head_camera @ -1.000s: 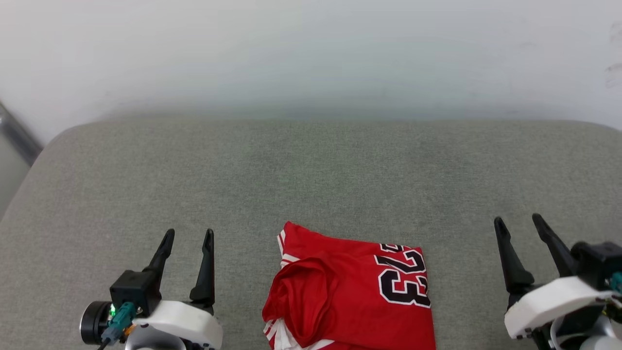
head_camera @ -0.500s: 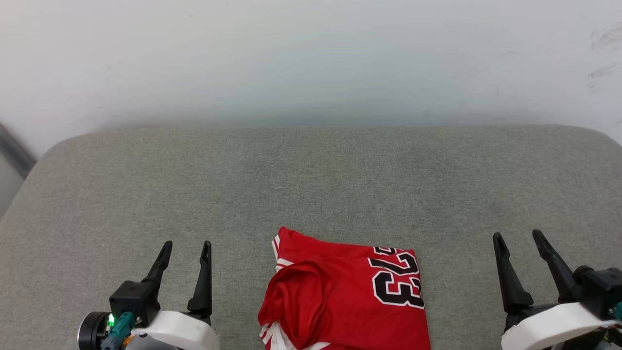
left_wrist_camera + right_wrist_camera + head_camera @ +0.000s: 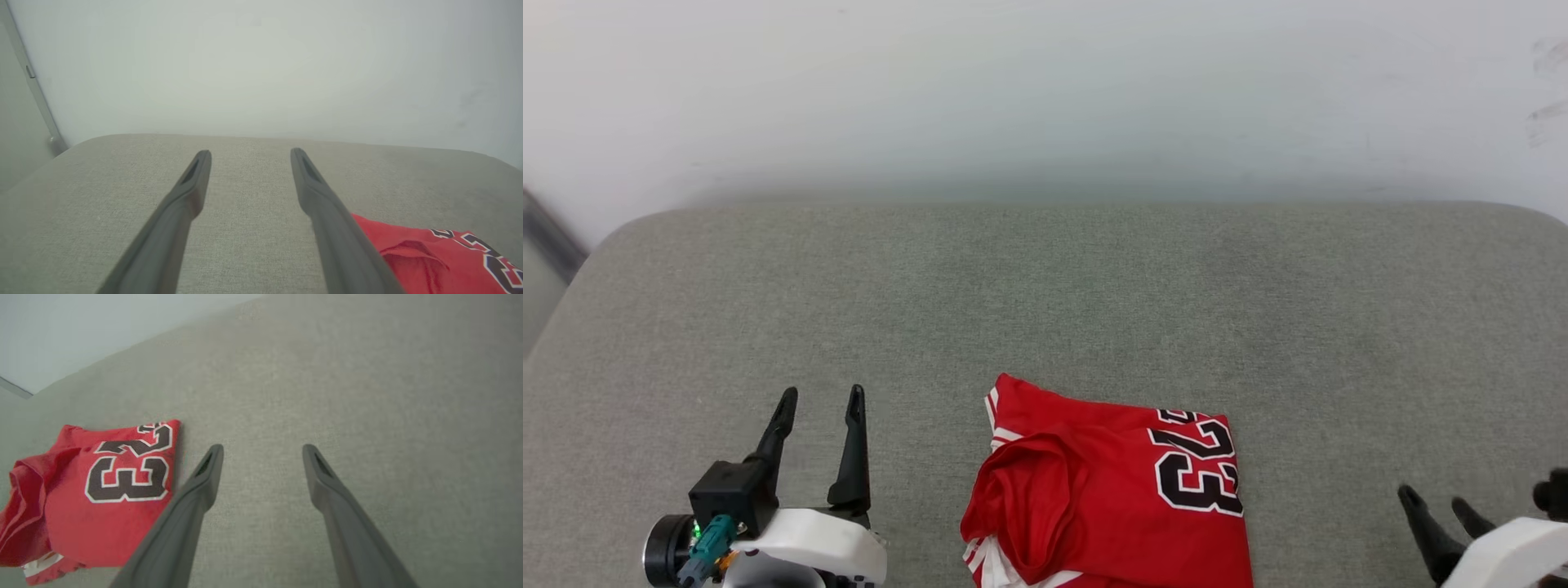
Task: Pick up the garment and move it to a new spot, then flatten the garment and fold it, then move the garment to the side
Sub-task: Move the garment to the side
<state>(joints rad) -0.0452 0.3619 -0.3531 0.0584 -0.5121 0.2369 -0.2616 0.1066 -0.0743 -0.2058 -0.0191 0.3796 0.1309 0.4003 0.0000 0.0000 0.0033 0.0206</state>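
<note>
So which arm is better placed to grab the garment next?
Probably right: the left gripper stands open alongside the garment, but higher than the right gripper, which sits low and points more steeply down.

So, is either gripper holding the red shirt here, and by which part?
Nothing is held. The left gripper and right gripper are open and empty, either side of the garment lying on the grey cushion.
</note>
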